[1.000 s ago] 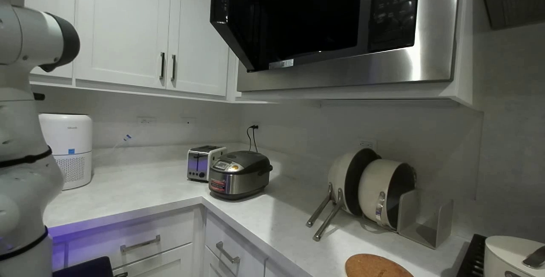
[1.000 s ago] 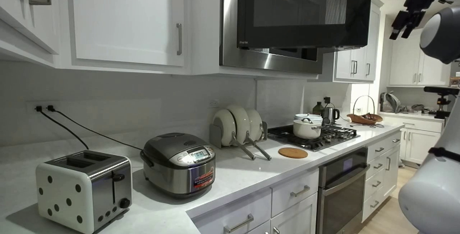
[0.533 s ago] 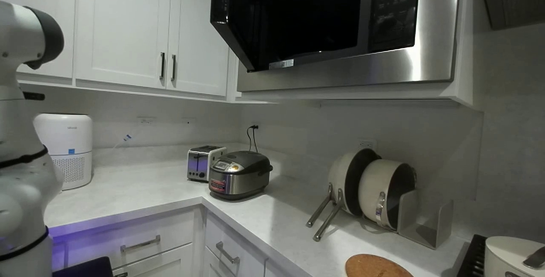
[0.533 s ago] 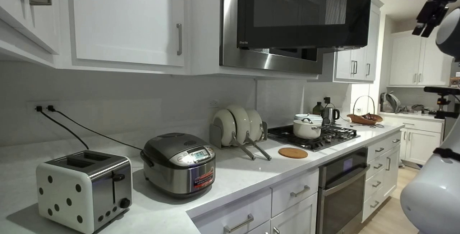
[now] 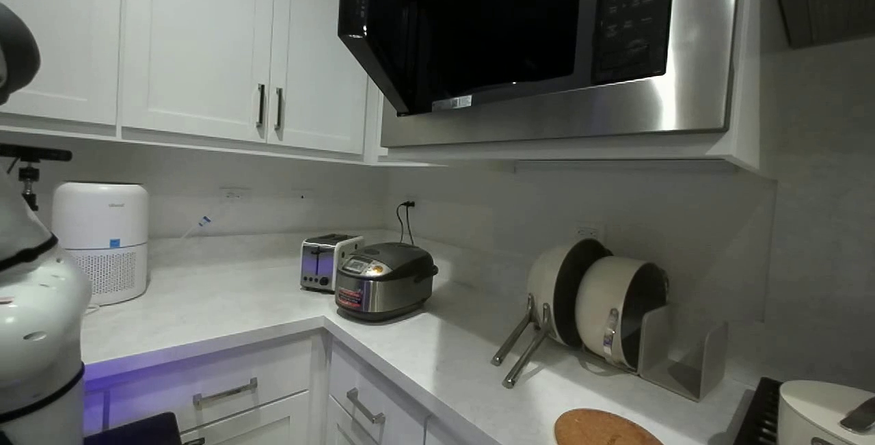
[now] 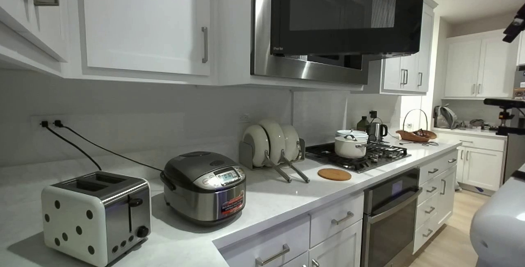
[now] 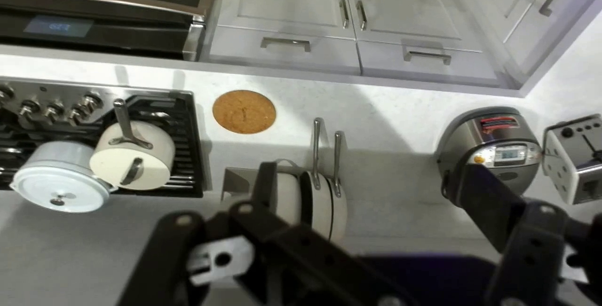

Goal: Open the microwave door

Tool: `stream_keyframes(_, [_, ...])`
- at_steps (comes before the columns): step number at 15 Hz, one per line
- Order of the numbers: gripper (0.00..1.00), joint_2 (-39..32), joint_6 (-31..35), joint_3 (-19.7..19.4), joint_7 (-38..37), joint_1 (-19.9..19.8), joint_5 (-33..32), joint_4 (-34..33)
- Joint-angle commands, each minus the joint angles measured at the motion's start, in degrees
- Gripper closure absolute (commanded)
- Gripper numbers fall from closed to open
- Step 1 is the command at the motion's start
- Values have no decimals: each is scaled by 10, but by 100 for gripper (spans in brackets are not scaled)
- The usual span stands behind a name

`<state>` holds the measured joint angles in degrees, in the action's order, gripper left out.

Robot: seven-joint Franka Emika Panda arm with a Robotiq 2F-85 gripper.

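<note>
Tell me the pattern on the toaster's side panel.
White with dark polka dots; the side panel shows best in an exterior view.

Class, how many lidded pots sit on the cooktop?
2: the cream pot nearer the brown mat, and the pale blue pot beside it, farther from the mat. None seems hidden.

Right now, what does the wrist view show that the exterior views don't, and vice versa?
Only the wrist view: the end effector plainly open, nothing in its grip; an exterior view catches just a sliver of it.
Only the exterior views: the microwave door, standing open, and white upper cabinets.
Both: the rice cooker, toaster, pans, round tan mat and cream pot.
</note>
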<state>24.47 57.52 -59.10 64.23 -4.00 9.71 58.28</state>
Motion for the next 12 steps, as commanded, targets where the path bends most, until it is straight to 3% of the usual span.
stream_keyframes(1, [0, 80, -3, -37, 14, 68, 14, 37])
stream_keyframes(2, [0, 83, 4, -52, 29, 59, 40, 54])
stream_keyframes(5, [0, 126, 14, -79, 32, 87, 84, 98])
stream_keyframes(12, [0, 189, 40, -8, 21, 131, 96, 195])
